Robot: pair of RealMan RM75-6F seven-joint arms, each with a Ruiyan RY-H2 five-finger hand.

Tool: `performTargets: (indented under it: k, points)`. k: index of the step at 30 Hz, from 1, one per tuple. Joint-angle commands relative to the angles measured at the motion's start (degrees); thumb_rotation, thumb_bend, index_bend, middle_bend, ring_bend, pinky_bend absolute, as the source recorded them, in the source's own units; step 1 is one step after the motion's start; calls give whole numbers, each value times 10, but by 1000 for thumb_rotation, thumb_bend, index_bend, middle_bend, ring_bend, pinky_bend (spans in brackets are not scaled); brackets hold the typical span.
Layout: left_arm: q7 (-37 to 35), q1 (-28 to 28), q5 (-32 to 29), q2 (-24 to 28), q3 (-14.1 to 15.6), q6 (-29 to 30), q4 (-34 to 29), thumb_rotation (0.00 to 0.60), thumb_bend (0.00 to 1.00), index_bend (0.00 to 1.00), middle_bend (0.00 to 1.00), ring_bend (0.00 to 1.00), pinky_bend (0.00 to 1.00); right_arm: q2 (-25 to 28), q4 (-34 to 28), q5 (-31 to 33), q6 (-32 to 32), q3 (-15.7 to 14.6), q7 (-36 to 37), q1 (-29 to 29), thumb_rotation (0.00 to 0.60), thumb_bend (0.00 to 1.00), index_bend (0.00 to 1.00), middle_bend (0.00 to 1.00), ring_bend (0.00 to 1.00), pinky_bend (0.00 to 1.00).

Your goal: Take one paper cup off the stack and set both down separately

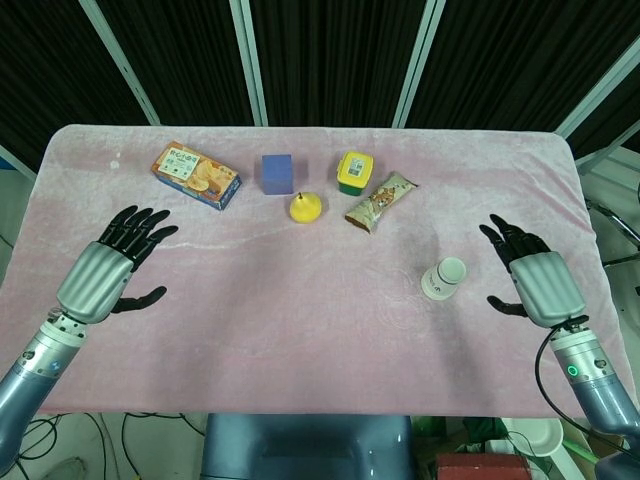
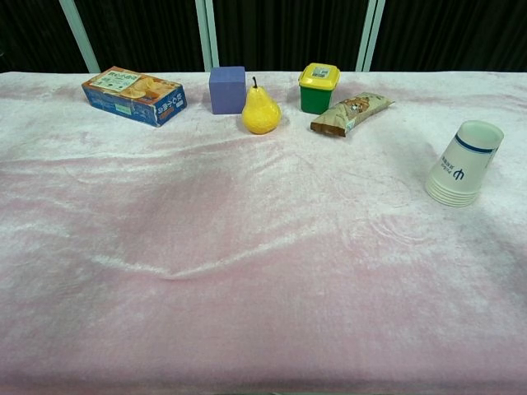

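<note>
The cup stack point(image 1: 443, 279) stands upside down at the worktop's point(image 1: 300, 300) right, just left of the empty, spread-fingered right robot hand point(image 1: 530, 280); the left robot hand point(image 1: 105, 275), likewise spread, sits far off.

Tabletop point(image 2: 247, 288): pink cloth. Cups point(image 2: 463, 164): white, blue band and mark. Pear point(image 2: 260, 110): yellow. Block point(image 2: 226, 89): purple. Tub point(image 2: 319, 89): green, yellow lid. Box point(image 2: 134, 95): blue and orange. Hands point(image 1: 100, 275) point(image 1: 535, 280): silver, black fingers.

Bare cloth btwn right hand point(image 1: 535, 283) & cup stack point(image 1: 443, 279); snack bar point(image 1: 380, 202) well behind.
</note>
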Motion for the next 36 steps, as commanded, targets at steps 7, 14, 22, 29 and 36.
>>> performTargets:
  k: [7,14,22,29,36]
  points:
    - [7,16,6,9,4,24,-1,600,213,126,39,0,0,5,-13,21,-35,3,-3,5,600,62,56,0,108,207]
    - [26,71,-5,0,38,58,-3,600,213,126,39,0,0,-21,-13,110,-150,6,-72,57,600,62,56,0,107,207]
    - [9,94,6,-14,59,66,22,600,213,126,39,0,0,-93,45,265,-218,29,-172,135,600,63,57,7,107,207]
    - [5,95,6,-22,56,64,35,600,213,126,39,0,0,-125,81,319,-243,28,-195,167,600,62,59,51,130,207]
    - [-2,95,-7,-28,51,56,50,600,215,126,39,0,0,-156,115,331,-245,14,-209,181,600,64,182,209,267,221]
